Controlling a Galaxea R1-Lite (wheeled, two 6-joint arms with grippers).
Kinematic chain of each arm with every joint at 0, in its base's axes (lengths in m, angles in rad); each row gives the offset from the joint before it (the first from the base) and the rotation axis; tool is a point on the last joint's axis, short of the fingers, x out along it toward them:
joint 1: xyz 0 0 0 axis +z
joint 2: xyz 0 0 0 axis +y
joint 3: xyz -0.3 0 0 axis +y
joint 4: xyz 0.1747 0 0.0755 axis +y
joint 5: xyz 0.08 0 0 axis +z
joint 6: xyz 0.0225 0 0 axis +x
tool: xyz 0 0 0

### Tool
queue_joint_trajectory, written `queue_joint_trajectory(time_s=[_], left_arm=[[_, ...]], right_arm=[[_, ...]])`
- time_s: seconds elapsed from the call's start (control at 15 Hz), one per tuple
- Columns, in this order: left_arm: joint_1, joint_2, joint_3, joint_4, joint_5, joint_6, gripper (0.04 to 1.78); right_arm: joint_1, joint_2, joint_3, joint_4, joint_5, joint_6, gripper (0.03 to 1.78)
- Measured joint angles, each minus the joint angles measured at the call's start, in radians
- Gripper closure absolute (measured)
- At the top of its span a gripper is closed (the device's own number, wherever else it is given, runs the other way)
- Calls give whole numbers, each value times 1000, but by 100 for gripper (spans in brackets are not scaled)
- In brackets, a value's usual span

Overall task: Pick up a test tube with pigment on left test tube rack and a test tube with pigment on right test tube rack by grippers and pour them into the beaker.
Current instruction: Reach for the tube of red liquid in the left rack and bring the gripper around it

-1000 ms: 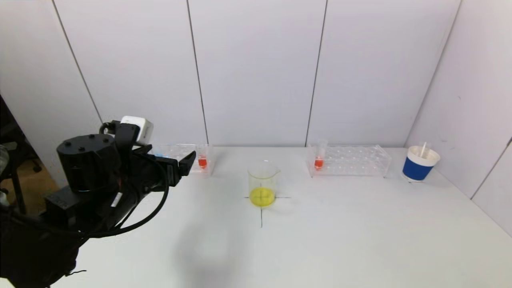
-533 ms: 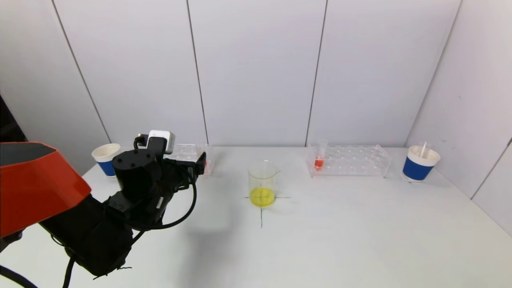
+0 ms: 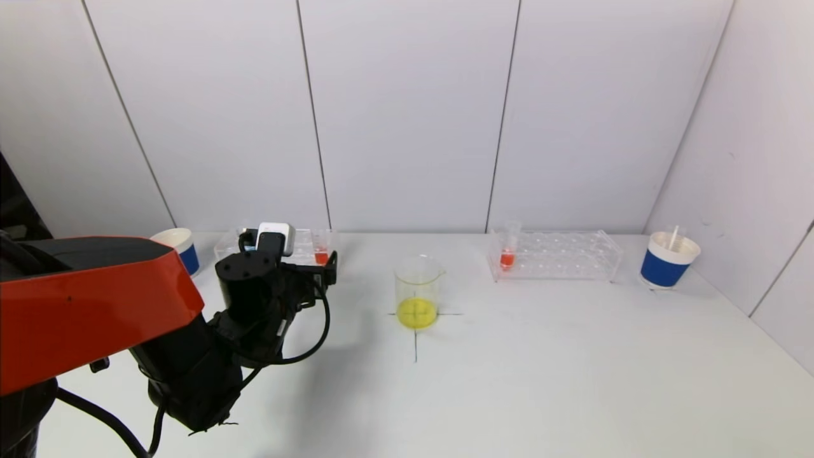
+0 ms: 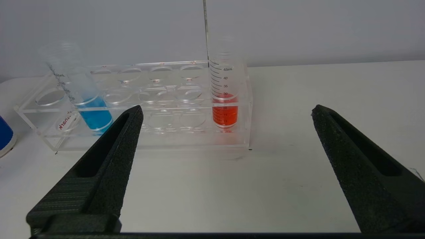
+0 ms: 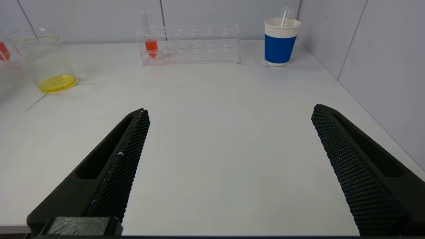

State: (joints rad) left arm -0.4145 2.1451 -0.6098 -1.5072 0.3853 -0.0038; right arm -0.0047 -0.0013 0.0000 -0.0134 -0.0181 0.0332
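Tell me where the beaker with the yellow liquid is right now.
In the head view the beaker stands mid-table on a drawn cross, between the left rack and the right rack, nearer the robot than both.

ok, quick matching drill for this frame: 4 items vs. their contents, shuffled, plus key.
Items:
1. beaker
2. right rack tube
3. tilted tube in left rack
4. right blue cup

Contents:
A. blue liquid
B. a clear tube standing in it
C. yellow liquid
D. orange-red liquid

Pairs: 1-C, 2-D, 3-A, 4-B

The left gripper, open, faces the left rack, lined up with its upright orange-red tube. The right gripper is open, over bare table.
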Motion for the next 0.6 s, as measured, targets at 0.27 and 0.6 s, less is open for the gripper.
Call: queue_joint_trajectory(time_s=[0.27, 0.6], left_arm=[[2, 36, -35, -8, -2, -9, 5], [10, 87, -106, -1, -1, -13, 5]], right_arm=[[0, 0, 0, 0, 0, 0, 4], [0, 0, 0, 0, 0, 0, 4]])
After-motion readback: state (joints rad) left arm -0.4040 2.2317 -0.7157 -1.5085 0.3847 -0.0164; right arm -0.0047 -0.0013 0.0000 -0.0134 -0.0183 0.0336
